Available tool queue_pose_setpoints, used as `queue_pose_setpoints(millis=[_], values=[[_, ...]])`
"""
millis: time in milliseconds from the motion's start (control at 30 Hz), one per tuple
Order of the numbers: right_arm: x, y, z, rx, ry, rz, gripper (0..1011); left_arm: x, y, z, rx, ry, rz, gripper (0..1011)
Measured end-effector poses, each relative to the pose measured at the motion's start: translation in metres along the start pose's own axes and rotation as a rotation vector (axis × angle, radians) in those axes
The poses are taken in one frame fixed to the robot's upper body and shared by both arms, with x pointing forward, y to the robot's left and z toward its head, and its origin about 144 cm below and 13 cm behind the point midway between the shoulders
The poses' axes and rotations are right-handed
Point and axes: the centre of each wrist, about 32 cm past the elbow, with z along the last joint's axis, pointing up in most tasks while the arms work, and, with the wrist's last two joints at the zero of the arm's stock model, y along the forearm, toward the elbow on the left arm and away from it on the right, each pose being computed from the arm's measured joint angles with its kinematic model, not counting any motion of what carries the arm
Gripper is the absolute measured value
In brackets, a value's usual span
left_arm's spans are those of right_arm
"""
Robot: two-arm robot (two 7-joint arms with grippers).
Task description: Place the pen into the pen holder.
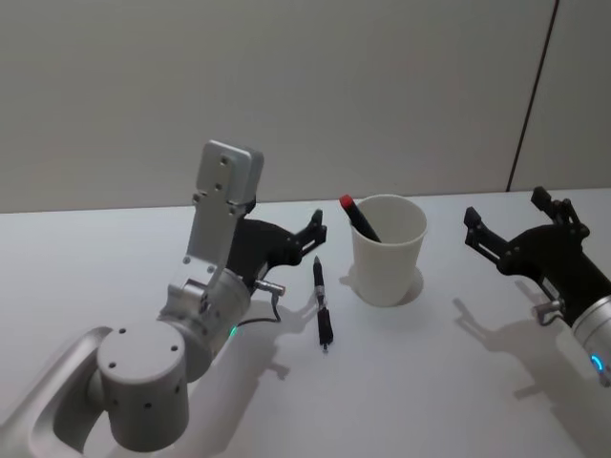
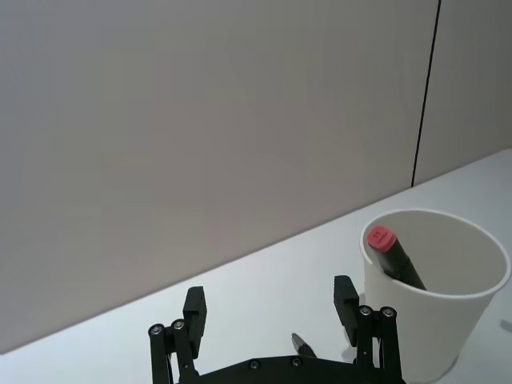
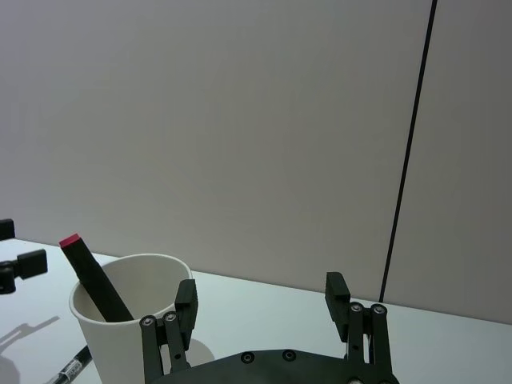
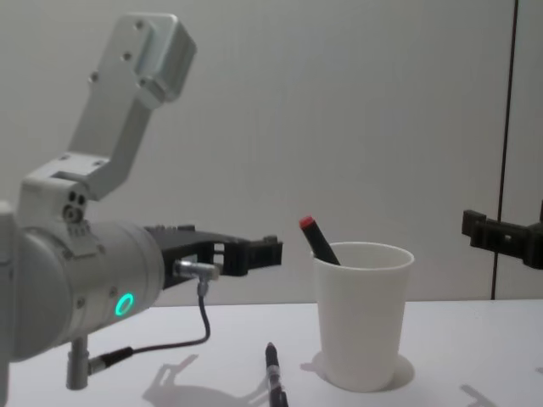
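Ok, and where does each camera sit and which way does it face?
Head: up high, looking forward and down at the table; left hand near the pen, right hand right of the pen holder.
Left wrist: behind the left hand's open fingers, facing the pen holder and wall.
Right wrist: behind the right hand's open fingers, facing the pen holder's other side.
Chest: low, looking across the table; left arm large, right hand at the edge.
Shared: all four show the pen holder and red-capped marker.

A plain, pale grey wall point(image 1: 286, 95) fills the far side of the scene. A thin dark vertical seam point(image 1: 534, 95) runs down it at the right. In front lies a smooth white table point(image 1: 430, 401), evenly lit, carrying soft shadows.
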Motion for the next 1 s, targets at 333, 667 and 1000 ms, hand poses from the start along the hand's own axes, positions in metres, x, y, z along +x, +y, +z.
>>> queue_pose_setpoints(millis=[333, 667, 1000], values=[[0.000, 0.000, 0.000, 0.000, 0.000, 0.000, 1001, -0.011, -0.004, 0.004, 0.128, -0.014, 0.014, 1003], [0.000, 0.000, 0.000, 0.000, 0.000, 0.000, 1001, -0.017, -0.004, 0.003, 0.192, -0.030, 0.011, 1003], [0.000, 0.000, 0.000, 0.000, 0.000, 0.000, 1001, -0.022, -0.003, -0.004, 0.237, -0.041, -0.013, 1004]])
